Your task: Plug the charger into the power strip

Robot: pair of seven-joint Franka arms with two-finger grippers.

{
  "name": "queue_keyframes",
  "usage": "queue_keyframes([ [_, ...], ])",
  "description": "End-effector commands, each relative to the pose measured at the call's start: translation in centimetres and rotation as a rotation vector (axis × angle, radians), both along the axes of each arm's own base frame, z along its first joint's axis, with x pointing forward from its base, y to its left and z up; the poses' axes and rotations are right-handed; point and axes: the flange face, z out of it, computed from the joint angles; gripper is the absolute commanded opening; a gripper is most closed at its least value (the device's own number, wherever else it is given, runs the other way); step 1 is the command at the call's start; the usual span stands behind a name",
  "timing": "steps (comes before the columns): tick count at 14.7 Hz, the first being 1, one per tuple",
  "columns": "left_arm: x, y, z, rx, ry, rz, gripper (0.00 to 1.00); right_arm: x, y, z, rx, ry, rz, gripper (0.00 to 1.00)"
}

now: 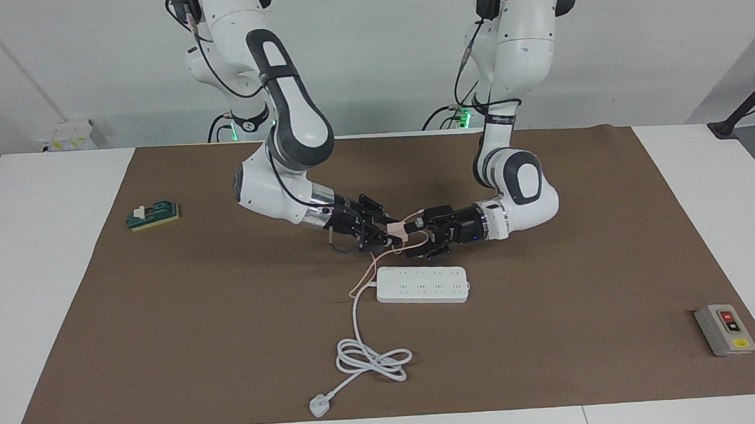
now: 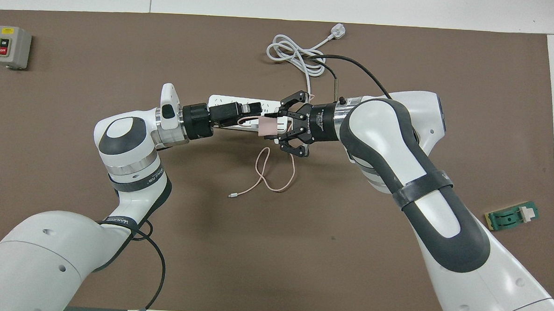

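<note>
A: What does the right end effector (image 1: 392,237) have?

B: It is clamped on the charger (image 1: 399,232), up over the brown mat, just on the robots' side of the power strip (image 1: 423,284); the pink cable (image 2: 276,174) trails down to the worktop (image 1: 48,264).

A: And the left end effector (image 1: 415,234)?

B: Fingers apart, right at the charger, meeting the right one from the other end.

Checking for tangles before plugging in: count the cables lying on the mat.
2: the power strip's white cord, coiled farther from the robots than the strip, and the charger's thin pink cable, looped nearer the robots.
</note>
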Motion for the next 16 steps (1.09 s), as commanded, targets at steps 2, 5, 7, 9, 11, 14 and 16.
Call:
queue_keyframes([
  [2,0.3,0.1,-0.1,-0.001,-0.016,0.017,1.0,1.9,-1.3,1.7,0.0,-0.044,0.057,0.0],
  [5,0.4,0.2,-0.1,-0.001,-0.016,0.018,1.0,2.4,-1.3,2.2,0.004,-0.051,0.053,0.0],
  [7,0.4,0.1,0.0,0.002,-0.014,0.021,1.0,2.5,-1.3,2.4,0.007,-0.053,0.053,0.0],
  [9,0.5,0.2,-0.1,0.006,-0.014,0.023,1.0,2.4,-1.1,2.2,0.003,-0.051,0.053,0.0],
  [11,0.4,0.3,-0.4,0.011,-0.012,0.024,1.0,2.4,-1.0,2.1,0.0,-0.054,0.05,0.0],
  [14,0.3,0.4,-0.6,0.013,-0.013,0.023,1.0,2.2,-0.9,1.8,-0.004,-0.057,0.053,0.0],
  [16,0.2,0.3,-0.7,0.013,-0.013,0.021,1.0,2.2,-0.8,1.4,-0.008,-0.055,0.056,0.0],
])
